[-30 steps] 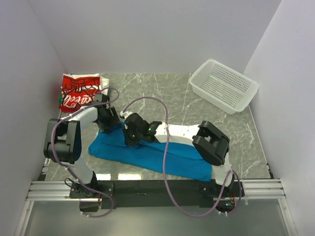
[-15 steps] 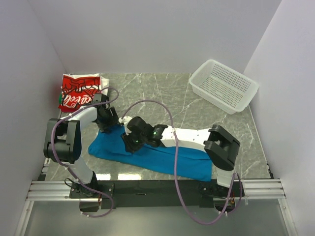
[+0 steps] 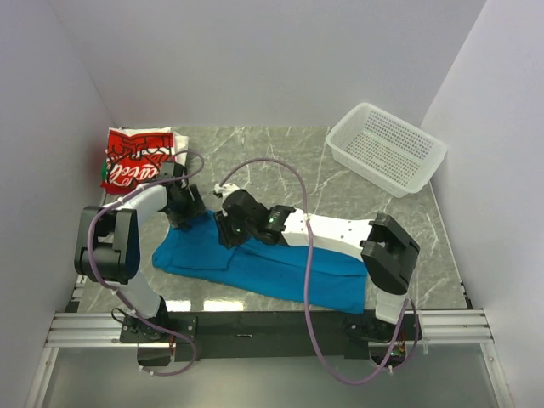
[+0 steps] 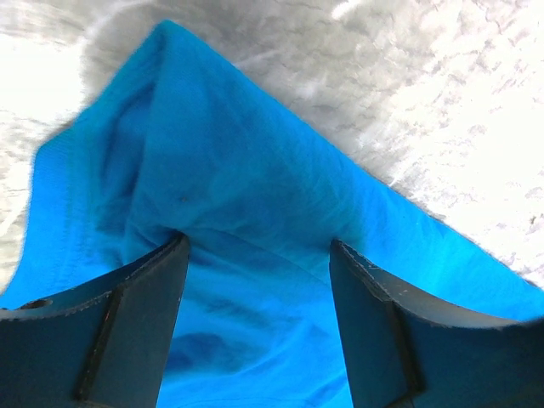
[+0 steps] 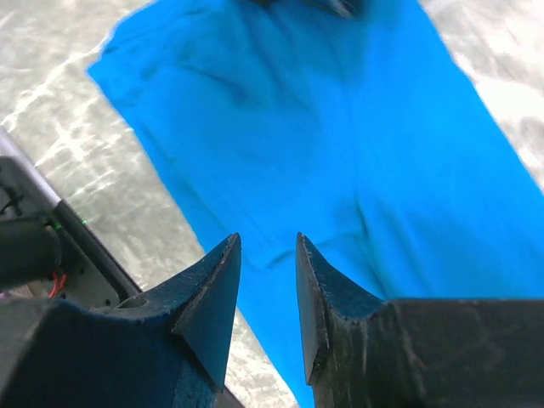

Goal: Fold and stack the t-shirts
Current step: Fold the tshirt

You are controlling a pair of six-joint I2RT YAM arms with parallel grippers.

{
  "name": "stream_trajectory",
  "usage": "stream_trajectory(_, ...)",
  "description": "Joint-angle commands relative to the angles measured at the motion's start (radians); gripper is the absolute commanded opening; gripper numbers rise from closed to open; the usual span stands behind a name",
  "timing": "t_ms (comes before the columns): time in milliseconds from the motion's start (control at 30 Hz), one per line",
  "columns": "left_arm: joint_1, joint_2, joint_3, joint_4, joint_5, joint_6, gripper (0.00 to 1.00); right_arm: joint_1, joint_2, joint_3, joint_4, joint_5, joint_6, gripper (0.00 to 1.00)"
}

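A bright-blue t-shirt lies folded into a long strip across the near half of the table. My left gripper stands open over its far left end; in the left wrist view its fingertips press down onto the blue cloth, with the gripper's jaws set wide apart. My right gripper hovers just right of it, above the blue t-shirt; this gripper is open, with a narrow gap and nothing in it. A folded red-and-white t-shirt lies at the far left corner.
A white perforated basket stands at the far right corner. White walls close in the marble table on three sides. The black mounting rail runs along the near edge. Purple cables loop over both arms.
My right gripper has opened from shut and let go of the blue cloth; its elbow has swung right. The left arm has stayed where it was.
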Motion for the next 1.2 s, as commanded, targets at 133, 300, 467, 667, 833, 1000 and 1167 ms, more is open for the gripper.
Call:
stream_trajectory(133,0.009,-0.118,0.038,-0.022,-0.057,-0.001,0.74,-0.054,-0.207,-0.226,-0.093,0.137,0.198,0.40)
stream_trajectory(300,0.006,-0.216,0.003,-0.059,-0.038,-0.036,0.74,-0.109,-0.351,-0.409,-0.127,0.166,0.249,0.40)
stream_trajectory(467,-0.001,-0.261,-0.092,-0.062,0.048,-0.073,0.74,-0.177,-0.440,-0.522,-0.141,0.180,0.286,0.40)
stream_trajectory(667,-0.018,-0.250,-0.162,-0.036,0.077,-0.083,0.74,-0.234,-0.426,-0.599,-0.107,0.186,0.283,0.40)
stream_trajectory(833,-0.035,-0.169,-0.135,-0.026,0.073,-0.066,0.74,-0.240,-0.367,-0.616,-0.079,0.186,0.307,0.40)
stream_trajectory(1000,-0.064,-0.053,-0.087,-0.008,0.050,-0.049,0.74,-0.240,-0.325,-0.625,-0.062,0.157,0.321,0.40)
stream_trajectory(1167,-0.089,0.055,-0.017,-0.005,0.019,-0.037,0.74,-0.240,-0.310,-0.632,-0.073,0.133,0.316,0.40)
